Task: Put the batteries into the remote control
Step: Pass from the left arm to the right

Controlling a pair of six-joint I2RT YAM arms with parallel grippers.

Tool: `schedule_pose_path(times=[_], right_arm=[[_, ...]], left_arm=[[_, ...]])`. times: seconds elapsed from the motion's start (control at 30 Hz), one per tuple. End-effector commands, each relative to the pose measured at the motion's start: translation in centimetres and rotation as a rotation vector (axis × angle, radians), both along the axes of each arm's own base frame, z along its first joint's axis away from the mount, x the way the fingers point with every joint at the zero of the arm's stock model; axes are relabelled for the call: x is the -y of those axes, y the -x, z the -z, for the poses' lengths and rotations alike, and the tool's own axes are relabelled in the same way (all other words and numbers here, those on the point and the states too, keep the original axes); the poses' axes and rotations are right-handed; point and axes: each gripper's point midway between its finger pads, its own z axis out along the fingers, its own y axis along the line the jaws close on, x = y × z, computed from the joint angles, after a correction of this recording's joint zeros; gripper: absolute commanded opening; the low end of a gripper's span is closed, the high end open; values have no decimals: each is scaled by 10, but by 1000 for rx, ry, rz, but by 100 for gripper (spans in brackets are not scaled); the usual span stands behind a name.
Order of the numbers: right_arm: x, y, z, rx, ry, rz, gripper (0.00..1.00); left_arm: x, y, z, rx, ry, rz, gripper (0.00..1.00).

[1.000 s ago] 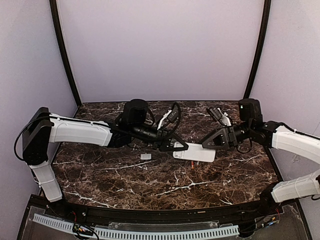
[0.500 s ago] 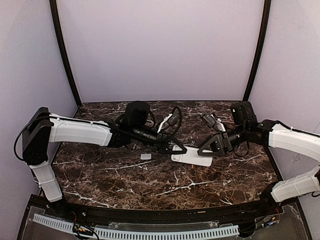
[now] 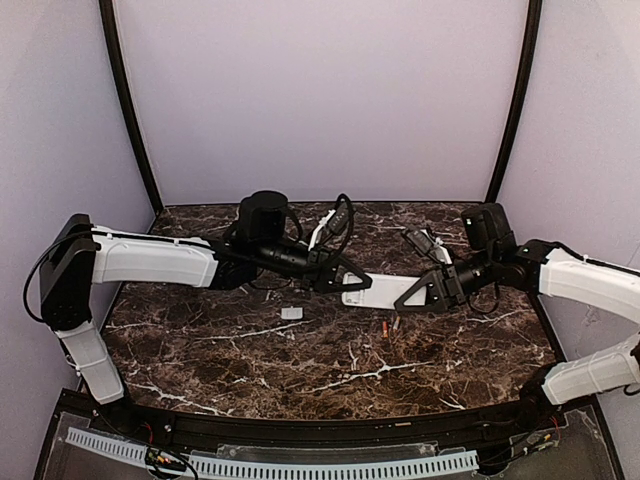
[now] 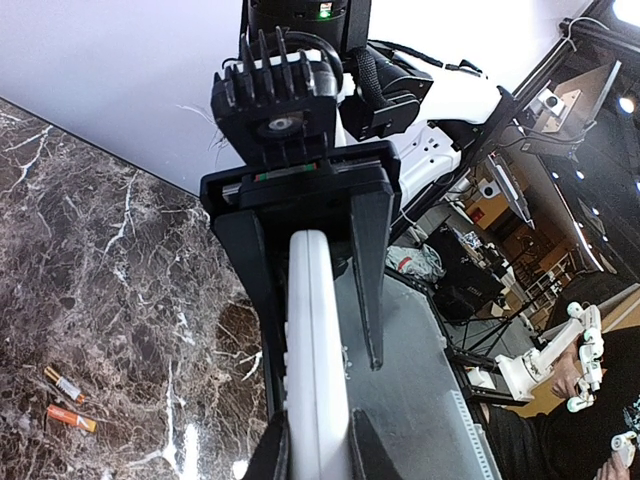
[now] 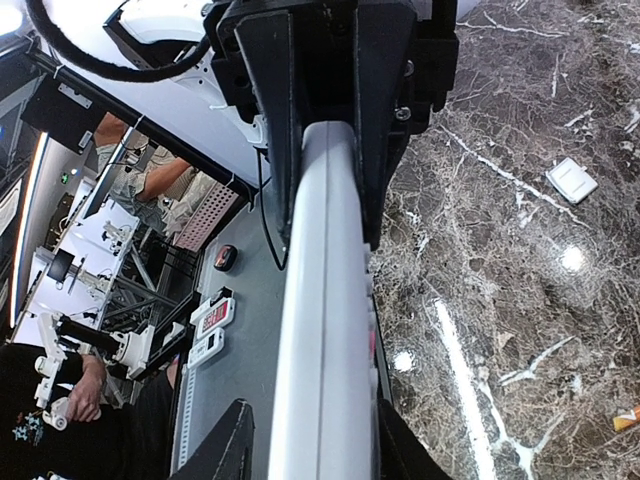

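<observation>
Remote [image 3: 381, 292] clamped in left end effector [image 3: 358, 285], right end effector [image 3: 402, 301] still open around it | batteries [image 3: 386, 327] not yet loaded, seen on counter [image 3: 250, 362], near side

the top view is evenly and softly lit from above: the lilac walls [image 3: 320, 100] look flat and bright, shadows barely show on the dark marble table [image 3: 250, 370], and the black posts [image 3: 109, 25] bow outward toward the frame edges, a wide-lens distortion. in the left wrist view the remote control [image 4: 318, 350] sits so close to the lens that its near end goes soft, while the batteries [image 4: 72, 418] on the marble stay fairly sharp and lamps [image 4: 626, 103] flare at the upper right. in the right wrist view the remote control's near end is blurred as well, and round glare spots [image 5: 573, 258] shine on the marble.
</observation>
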Motion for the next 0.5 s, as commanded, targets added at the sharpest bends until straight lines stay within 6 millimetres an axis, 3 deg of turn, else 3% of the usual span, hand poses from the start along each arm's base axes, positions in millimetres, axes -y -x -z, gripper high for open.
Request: schedule_pose_path(times=[0.0, 0.17, 0.3, 0.47], right_arm=[[-1, 5, -8, 22, -31, -22, 40], [-2, 3, -9, 27, -28, -11, 46], [-2, 2, -11, 30, -35, -11, 29], [-2, 3, -14, 37, -41, -12, 14]], left_arm=[[-3, 2, -18, 24, 41, 8, 0], [-2, 3, -16, 17, 35, 18, 0], [-1, 2, -12, 9, 25, 15, 0], [0, -1, -9, 0, 16, 4, 2]])
